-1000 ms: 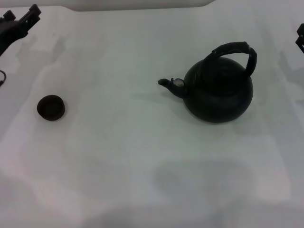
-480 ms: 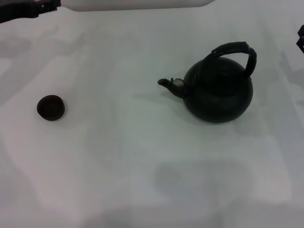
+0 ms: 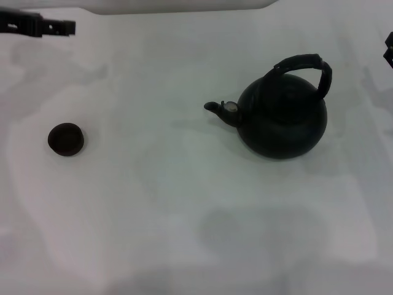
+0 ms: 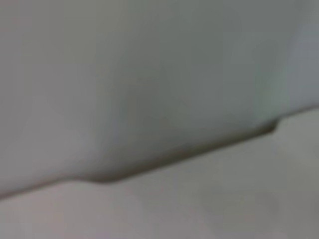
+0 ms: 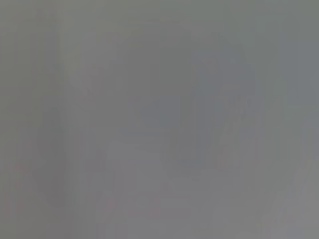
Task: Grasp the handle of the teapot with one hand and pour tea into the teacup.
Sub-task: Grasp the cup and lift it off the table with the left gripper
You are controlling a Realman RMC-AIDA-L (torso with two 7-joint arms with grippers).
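White table, left gripper far corner.

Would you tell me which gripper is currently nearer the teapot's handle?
The right gripper, at the table's right edge beside the handle. The left gripper is at the far left corner.

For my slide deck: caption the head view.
Black teapot and small teacup stand apart on a white table; the left gripper hovers at the far corner.

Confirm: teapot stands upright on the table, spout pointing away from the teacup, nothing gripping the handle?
Not quite. In the head view the teapot stands upright with its spout pointing toward the teacup, not away. The handle is indeed free.
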